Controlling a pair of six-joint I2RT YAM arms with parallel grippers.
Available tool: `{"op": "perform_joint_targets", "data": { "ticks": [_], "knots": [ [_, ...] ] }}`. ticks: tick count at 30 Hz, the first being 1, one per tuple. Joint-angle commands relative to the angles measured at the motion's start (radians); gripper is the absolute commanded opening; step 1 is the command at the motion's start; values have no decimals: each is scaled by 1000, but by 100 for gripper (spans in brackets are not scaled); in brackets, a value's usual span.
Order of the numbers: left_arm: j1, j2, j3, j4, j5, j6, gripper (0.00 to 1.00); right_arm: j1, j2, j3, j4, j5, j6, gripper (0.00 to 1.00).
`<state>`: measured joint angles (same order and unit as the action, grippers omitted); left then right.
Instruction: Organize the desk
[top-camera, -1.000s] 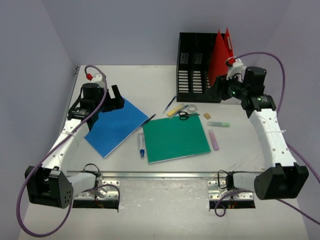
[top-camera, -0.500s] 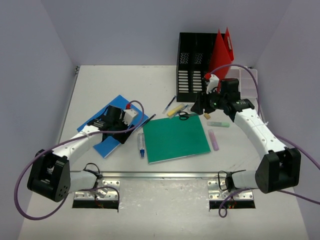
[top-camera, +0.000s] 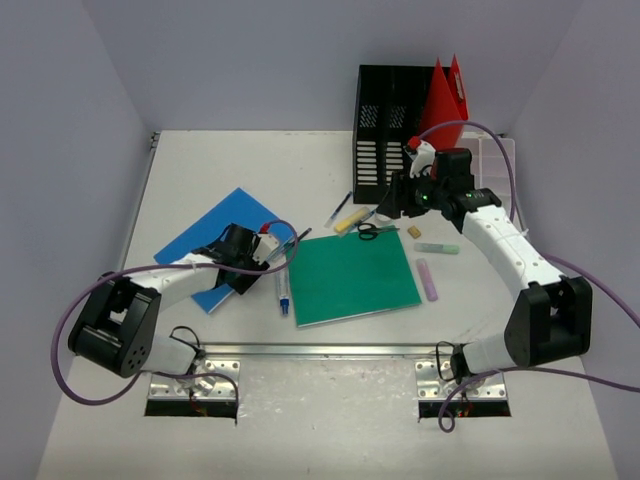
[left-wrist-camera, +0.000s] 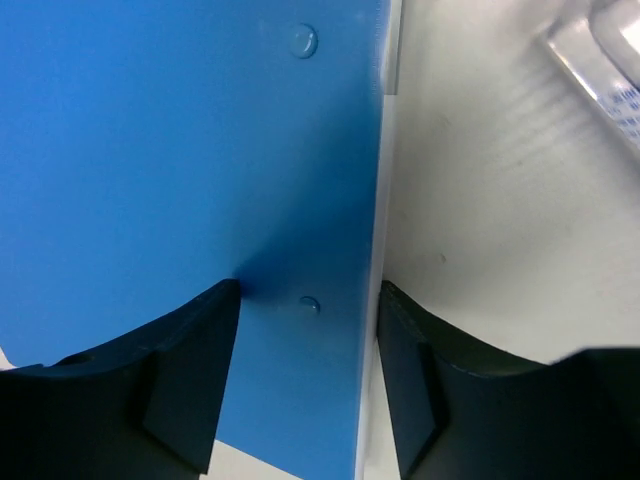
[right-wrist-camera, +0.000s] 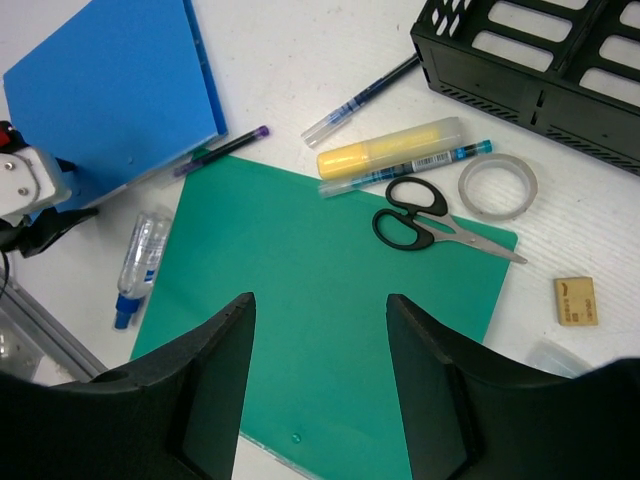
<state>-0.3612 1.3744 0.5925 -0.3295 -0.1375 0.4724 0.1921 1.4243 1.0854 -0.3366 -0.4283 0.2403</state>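
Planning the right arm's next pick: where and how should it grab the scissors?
Grip the scissors at the narrow neck just past the black loops, coming straight down with the jaws across the blades. They lie flat on the corner of the green folder, so there is no way in from the side. The pen crowds the loops, and the neck is probably the slimmest, best-balanced spot.

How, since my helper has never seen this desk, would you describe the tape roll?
Find the black mesh file holder at the back. Just in front of it, beside the black-handled scissors, lies the clear tape roll, the only ring-shaped thing there.
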Motion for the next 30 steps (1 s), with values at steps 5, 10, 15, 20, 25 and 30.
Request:
{"op": "perform_joint_targets", "data": {
  "ticks": [5, 10, 15, 20, 25, 30],
  "knots": [
    [-7, 52, -89, 143, -70, 62, 24, 0, 71, 106, 45, -53, 106, 56],
    [-5, 75, -84, 140, -50, 59, 0, 3, 107, 134, 58, -105, 165, 55],
    [7, 54, -39, 92, -4, 40, 0, 31, 117, 144, 136, -190, 148, 57],
    [59, -37, 78, -48, 153, 17, 0, 75, 95, 137, 243, -233, -84, 61],
    [79, -112, 180, -174, 301, 16, 0, 89, 60, 50, 345, -343, -485, 65],
    [92, -146, 235, -256, 390, 23, 0, 139, 56, 15, 343, -410, -780, 68]
  ]
}}
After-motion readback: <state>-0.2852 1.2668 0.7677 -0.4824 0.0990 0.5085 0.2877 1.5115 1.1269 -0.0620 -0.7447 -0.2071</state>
